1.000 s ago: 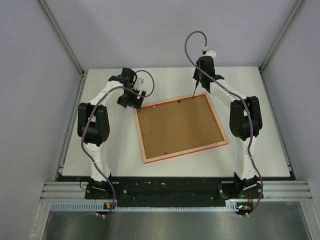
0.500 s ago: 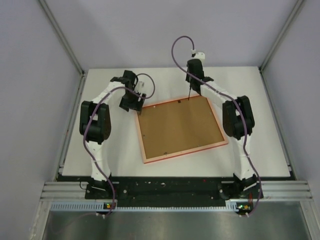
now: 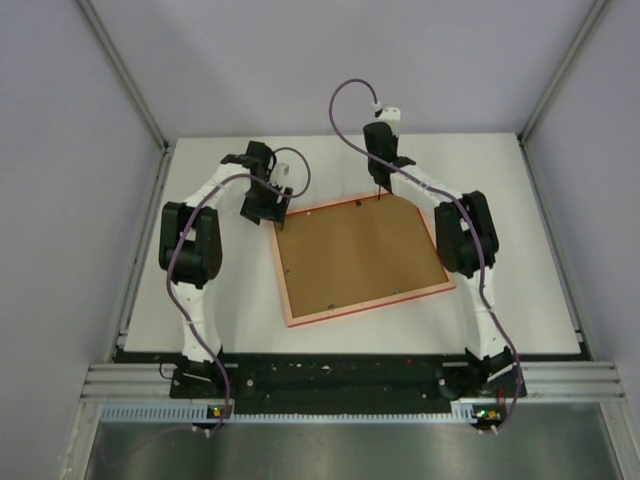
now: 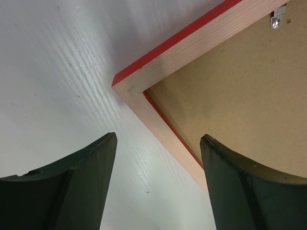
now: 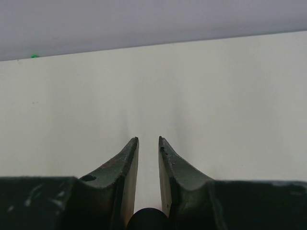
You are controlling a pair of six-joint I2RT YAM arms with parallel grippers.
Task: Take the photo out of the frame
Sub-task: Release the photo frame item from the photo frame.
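Note:
The frame point(image 3: 281, 268) lies face down on the white table, its pale pinkish rim up and its red edge showing at the corner point(image 4: 144, 79). The brown backing board point(image 3: 358, 255) fills it, so the photo is hidden. My left gripper point(image 3: 265, 208) hangs open over the frame's far-left corner; in the left wrist view its fingers point(image 4: 158, 138) straddle the rim, one over the table and one over the board point(image 4: 240, 96). My right gripper point(image 3: 379, 192) points down at the frame's far edge, shut to a narrow slit point(image 5: 148, 139) with a thin dark rod in it.
A small metal clip point(image 4: 277, 19) is screwed to the rim at the board's edge. Grey walls with aluminium rails enclose the table point(image 3: 520, 300) at the back and both sides. The right wrist view shows only bare table point(image 5: 230, 96) and the back wall.
The right arm has swung a little left, its gripper turning over about the same spot at the frame's far edge. The left gripper's jaws have narrowed a little and shifted slightly.

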